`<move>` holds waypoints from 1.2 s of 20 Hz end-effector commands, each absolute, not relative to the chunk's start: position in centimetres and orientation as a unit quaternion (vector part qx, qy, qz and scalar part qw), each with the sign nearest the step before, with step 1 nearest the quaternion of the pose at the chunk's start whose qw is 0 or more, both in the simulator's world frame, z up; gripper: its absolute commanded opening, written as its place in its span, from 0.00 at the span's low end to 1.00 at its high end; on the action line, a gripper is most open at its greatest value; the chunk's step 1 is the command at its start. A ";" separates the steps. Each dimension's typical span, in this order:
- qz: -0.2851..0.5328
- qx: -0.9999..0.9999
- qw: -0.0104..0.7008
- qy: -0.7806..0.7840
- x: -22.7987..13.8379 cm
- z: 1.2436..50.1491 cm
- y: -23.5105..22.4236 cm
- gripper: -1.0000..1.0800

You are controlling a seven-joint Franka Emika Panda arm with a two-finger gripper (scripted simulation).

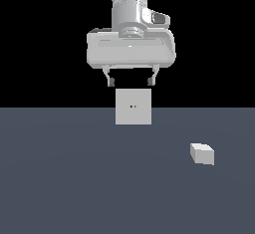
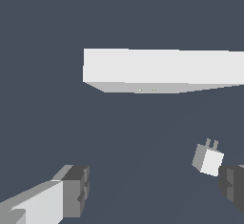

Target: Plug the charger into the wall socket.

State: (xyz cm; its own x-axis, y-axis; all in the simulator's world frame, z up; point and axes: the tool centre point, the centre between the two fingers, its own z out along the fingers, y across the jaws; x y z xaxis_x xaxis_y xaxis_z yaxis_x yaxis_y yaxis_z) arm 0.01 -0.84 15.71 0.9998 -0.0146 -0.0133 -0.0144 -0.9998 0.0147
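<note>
The charger is a small off-white block lying on the dark floor toward the exterior view's right, well back from the front edge. In the wrist view the charger shows two short prongs and lies close to one fingertip. The wall socket is an upright pale square panel with two tiny dots at its centre, standing at mid-frame; from the wrist the wall socket appears as a wide pale slab. My gripper hangs open high above the floor, just over the socket's top edge, holding nothing.
The dark grey-blue floor spreads across the lower half of the exterior view, with black background behind. Nothing else stands on it besides the socket and the charger.
</note>
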 end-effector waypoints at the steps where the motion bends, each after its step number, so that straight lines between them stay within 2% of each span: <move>1: -0.007 1.000 0.007 -0.007 0.0 15.7 -0.8 0.96; 12: 0.012 1.000 0.009 -0.019 -0.5 15.0 -2.0 0.96; 24: 0.072 0.996 0.016 -0.056 -2.3 12.7 -5.7 0.96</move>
